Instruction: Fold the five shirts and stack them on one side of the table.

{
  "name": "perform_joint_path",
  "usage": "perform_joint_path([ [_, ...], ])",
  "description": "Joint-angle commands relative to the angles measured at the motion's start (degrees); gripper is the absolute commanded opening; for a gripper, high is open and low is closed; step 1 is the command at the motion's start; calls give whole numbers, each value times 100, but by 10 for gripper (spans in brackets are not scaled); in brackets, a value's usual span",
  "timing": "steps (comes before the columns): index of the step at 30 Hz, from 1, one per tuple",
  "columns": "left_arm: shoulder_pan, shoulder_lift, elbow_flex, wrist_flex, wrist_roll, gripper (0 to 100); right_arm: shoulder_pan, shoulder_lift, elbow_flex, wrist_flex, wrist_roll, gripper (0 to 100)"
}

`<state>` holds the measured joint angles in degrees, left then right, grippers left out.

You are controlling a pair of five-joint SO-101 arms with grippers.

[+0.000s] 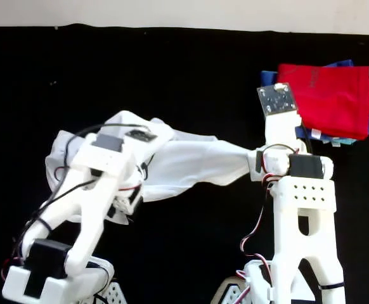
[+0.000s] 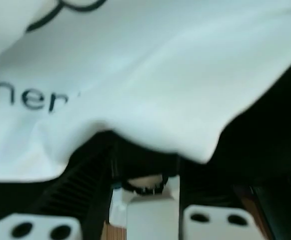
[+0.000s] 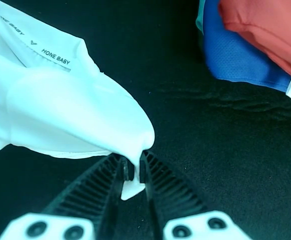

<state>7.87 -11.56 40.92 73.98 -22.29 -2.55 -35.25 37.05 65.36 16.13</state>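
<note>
A white shirt (image 1: 191,161) with black print hangs stretched above the black table (image 1: 172,69) between both arms. My right gripper (image 3: 134,169) is shut on one bunched tip of the white shirt (image 3: 60,110), near the middle right of the table (image 1: 255,162). The other end lies beneath my left arm (image 1: 102,168). There the white shirt (image 2: 160,75) covers the fingertips of my left gripper (image 2: 140,160), which is open under the cloth. A folded stack lies at the far right with a red shirt (image 1: 330,98) on top.
Under the red shirt (image 3: 270,30) lie a blue shirt (image 3: 240,60) and a teal one (image 3: 200,15); the blue shirt (image 1: 270,77) pokes out at the stack's edges. The right arm's white base (image 1: 305,253) stands in front. Black table shows at the back left.
</note>
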Motion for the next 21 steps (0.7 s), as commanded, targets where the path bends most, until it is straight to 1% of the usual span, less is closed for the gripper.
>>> perform_joint_path([
  [1,-101,163,198,-1187,-35,185,92,-207,-233,22,44,6],
  [4,-831,435,48,-1793,-44,185,92,-207,-268,154,44,6],
  [7,-1657,593,-382,-1776,-44,185,92,-215,-233,189,44,6],
  [9,-1921,655,-690,-1538,-53,185,92,-180,-233,189,44,6],
  [13,-1868,655,-1121,-747,-308,185,92,-163,-233,145,44,6],
  [18,-1429,611,-1499,308,-325,183,84,-163,-242,136,44,6],
  [21,-1086,611,-1727,791,-299,182,84,-163,-242,136,44,6],
])
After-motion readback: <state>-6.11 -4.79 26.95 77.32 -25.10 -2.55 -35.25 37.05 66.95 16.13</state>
